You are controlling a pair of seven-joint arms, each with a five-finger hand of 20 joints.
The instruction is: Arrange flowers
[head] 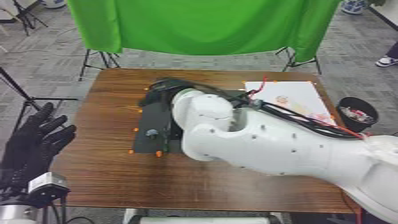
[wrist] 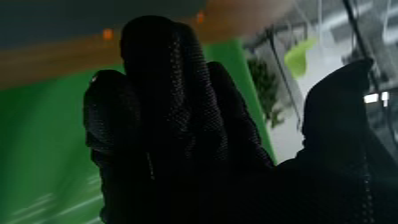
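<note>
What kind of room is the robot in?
Probably a robot lab or testing room. A green cloth hangs behind the wooden table, a black stand is off to the left, and a big white robot arm comes in over the tabletop.

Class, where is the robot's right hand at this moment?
In the head view, the right hand is over the far left part of the table, at the far end of the dark mat.

grey carpet (head: 67,60) underfoot; bright green hanging cloth (head: 200,25) at twelve o'clock; brown wooden table (head: 204,187) central; thin black metal stand (head: 55,99), nine o'clock.
</note>
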